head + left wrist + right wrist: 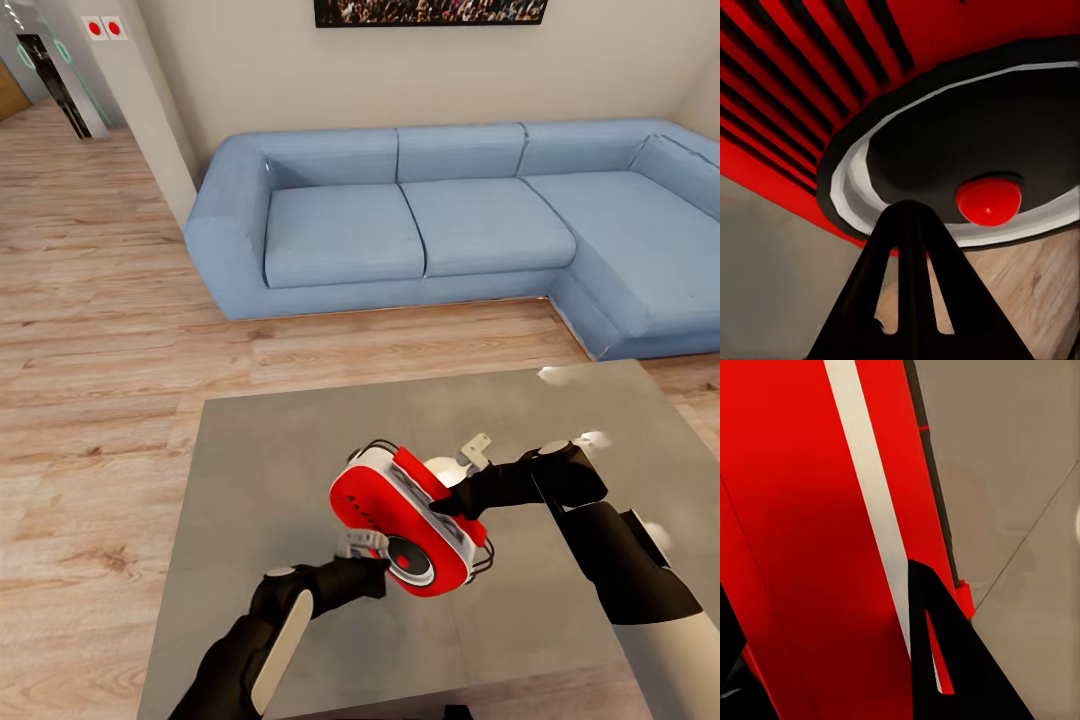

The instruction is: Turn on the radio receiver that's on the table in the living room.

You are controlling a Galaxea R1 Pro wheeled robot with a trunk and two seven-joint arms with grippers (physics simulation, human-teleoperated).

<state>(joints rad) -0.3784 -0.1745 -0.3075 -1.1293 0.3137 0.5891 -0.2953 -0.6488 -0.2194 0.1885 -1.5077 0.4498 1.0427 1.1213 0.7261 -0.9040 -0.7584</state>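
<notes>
Ahead of you a blue L-shaped sofa (450,215) sits against the pale wall (400,80); above it hangs the lower edge of a framed crowd photo (430,11); light wood floor (90,330) spreads around; a white pillar (140,100) at far left carries two red-dotted plates (104,28).

Bare table (260,470) all around radio receiver (405,520); sofa (420,220) well apart

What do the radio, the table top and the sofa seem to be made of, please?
The radio: glossy red plastic, apparently, with a white edge band and smooth sheen. The table: polished grey stone or laminate, since it mirrors bright spots. The sofa: matte blue fabric, with soft seamed cushions.
</notes>
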